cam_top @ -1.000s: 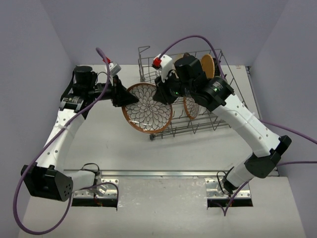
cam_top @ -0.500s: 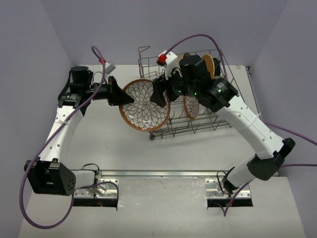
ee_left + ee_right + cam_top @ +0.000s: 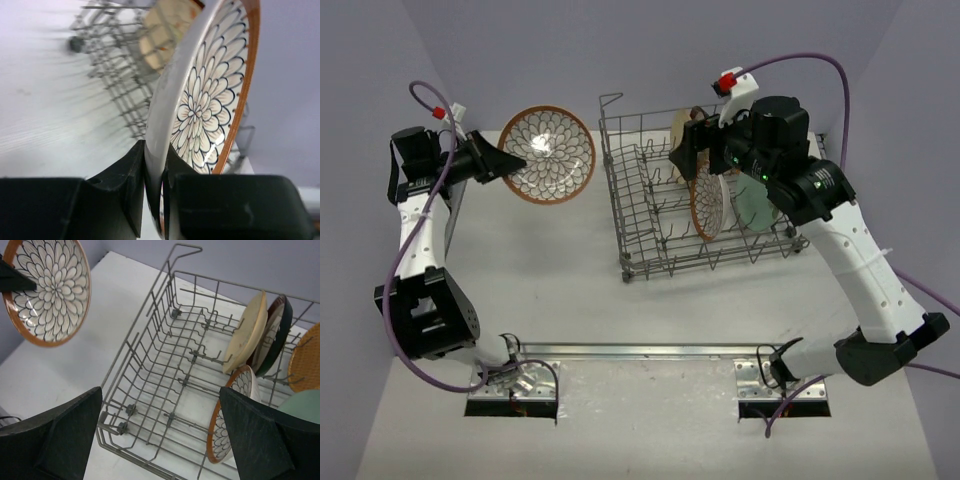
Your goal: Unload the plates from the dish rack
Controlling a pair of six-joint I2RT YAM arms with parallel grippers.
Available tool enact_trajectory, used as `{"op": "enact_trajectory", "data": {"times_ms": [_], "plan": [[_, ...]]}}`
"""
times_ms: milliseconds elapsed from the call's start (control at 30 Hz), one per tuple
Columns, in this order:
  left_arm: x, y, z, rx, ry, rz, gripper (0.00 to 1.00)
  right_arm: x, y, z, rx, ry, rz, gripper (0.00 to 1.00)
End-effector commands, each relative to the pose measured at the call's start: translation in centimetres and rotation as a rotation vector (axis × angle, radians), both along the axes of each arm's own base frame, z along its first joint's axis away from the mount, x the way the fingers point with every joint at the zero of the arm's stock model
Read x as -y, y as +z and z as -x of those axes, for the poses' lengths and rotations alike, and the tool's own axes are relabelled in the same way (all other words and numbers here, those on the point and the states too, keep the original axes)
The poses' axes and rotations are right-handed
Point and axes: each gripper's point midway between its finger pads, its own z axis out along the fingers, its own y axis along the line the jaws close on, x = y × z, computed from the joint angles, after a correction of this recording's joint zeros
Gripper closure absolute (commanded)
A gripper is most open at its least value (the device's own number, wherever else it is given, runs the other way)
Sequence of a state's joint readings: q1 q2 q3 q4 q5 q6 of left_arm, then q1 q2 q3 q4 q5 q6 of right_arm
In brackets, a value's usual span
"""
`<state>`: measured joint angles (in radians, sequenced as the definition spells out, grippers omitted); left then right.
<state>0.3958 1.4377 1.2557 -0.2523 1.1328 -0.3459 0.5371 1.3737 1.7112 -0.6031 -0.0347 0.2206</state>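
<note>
Left claw (image 3: 512, 163) holds a floral plate (image 3: 548, 153) beside the dish rack (image 3: 640, 215); right claw (image 3: 682, 158) hovers over the rack.

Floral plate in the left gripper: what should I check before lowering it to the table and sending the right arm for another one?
1. Left gripper shut on the floral plate at its rim: ok.
2. Plate clear of the dish rack, off to its left: ok.
3. Plate's height above the table: still well up.
4. Table spot under the plate free: cannot tell, the plate hides it.
5. Right gripper open, empty, above the rack: ok.
6. Five plates standing at the rack's right end, among them the second floral plate: ok.
</note>
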Motion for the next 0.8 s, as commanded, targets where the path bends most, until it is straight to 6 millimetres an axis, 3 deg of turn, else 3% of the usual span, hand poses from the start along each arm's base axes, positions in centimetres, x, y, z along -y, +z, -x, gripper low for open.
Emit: {"op": "enact_trajectory", "data": {"times_ms": [0,67,133,267,367,633,667,767], "plan": [[-7.6,-4.7,-5.2,-0.117,0.317,-0.188,1.0,3.1,-0.9,-0.9,0.047,-0.124,0.05,0.01],[-9.8,-7.7,-6.5,-0.189,0.394,-0.242,1.0,4.3,-2.6,-0.9,0.027,-0.151,0.087,0.01],[-11.0,-10.9,-7.3,-0.256,0.415,-0.262,1.0,5.3,-2.9,-0.6,0.026,-0.165,0.09,0.01],[-12.2,-16.7,-7.7,-0.375,0.41,-0.307,1.0,7.1,-4.9,-0.4,-0.013,-0.191,0.129,0.01],[-12.4,-19.8,-7.3,-0.433,0.391,-0.32,1.0,8.4,-6.6,-0.5,-0.075,-0.218,0.143,0.01],[-13.2,-24.6,-6.3,-0.513,0.389,-0.334,1.0,10.0,-11.0,-1.1,-0.273,-0.223,0.041,0.01],[-13.3,-25.2,-6.1,-0.527,0.392,-0.34,0.98,10.2,-11.3,-1.2,-0.288,-0.225,0.039,0.01],[-14.1,-27.0,-5.5,-0.576,0.402,-0.357,0.75,10.5,-12.5,-1.6,-0.342,-0.223,0.021,0.01]]}}
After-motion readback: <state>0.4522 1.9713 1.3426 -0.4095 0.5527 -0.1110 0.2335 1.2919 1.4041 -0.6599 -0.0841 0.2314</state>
